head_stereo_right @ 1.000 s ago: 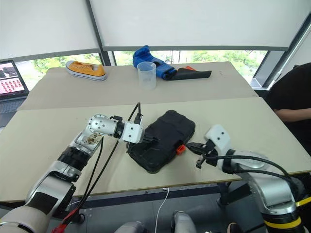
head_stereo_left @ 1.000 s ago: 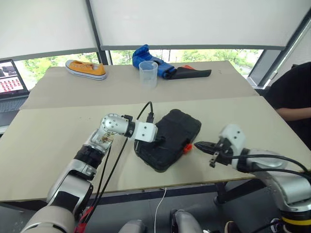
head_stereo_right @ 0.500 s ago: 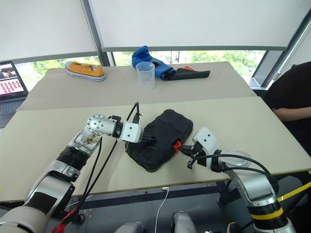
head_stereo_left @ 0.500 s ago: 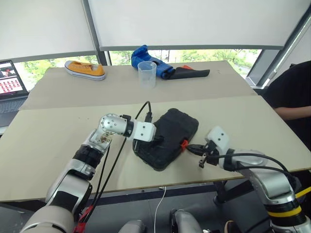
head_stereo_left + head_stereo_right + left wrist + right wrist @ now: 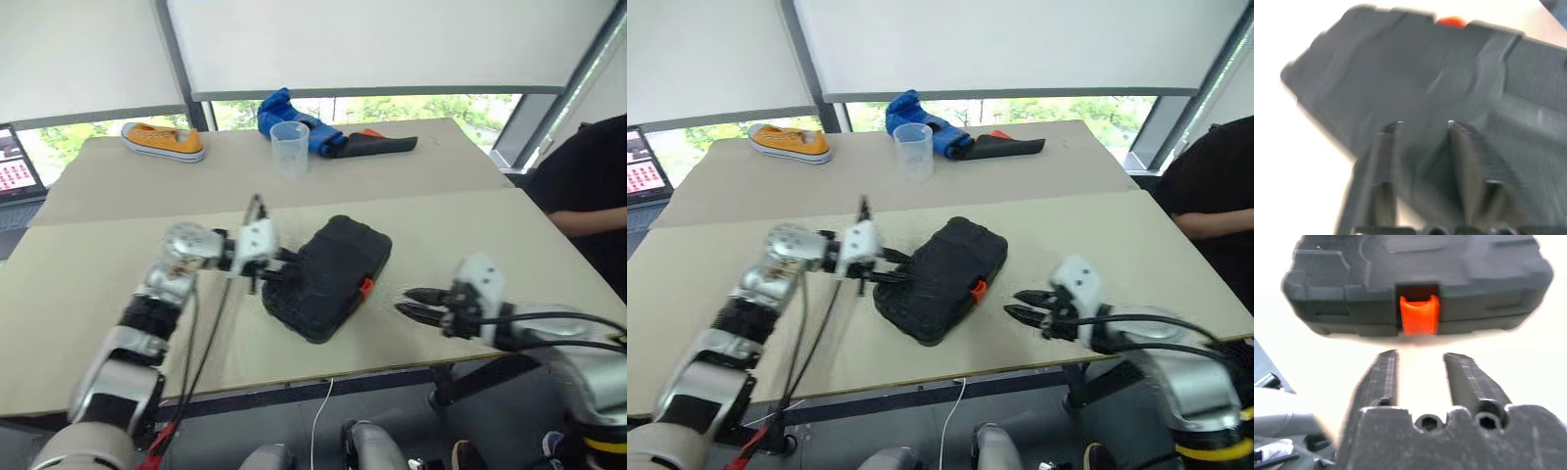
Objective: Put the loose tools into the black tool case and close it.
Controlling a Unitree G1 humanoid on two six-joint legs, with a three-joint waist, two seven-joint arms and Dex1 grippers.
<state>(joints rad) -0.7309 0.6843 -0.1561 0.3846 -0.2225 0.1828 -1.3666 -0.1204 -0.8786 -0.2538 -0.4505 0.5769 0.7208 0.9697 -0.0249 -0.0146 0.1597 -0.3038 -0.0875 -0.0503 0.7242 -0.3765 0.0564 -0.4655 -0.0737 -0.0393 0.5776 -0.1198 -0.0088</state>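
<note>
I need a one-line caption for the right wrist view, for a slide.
Open right gripper faces the orange latch of the closed black tool case, not touching it.

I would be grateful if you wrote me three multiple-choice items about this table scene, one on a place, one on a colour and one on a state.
1. Where does the clear plastic cup stand?
A. On the far half of the table, near the blue cloth
B. On top of the black tool case
C. Between the two claws

2. What colour is the latch on the tool case?
A. Blue
B. Orange
C. White

3. How is the tool case?
A. Wide open, recesses showing
B. Closed, lying flat on the table
C. Standing on its edge

Answers:
1. A: the clear plastic cup stands by the blue cloth, far behind the black tool case.
2. B: the latch shows orange in the right wrist view.
3. B: the lid is down, with the right claw open just short of the latch.
</note>
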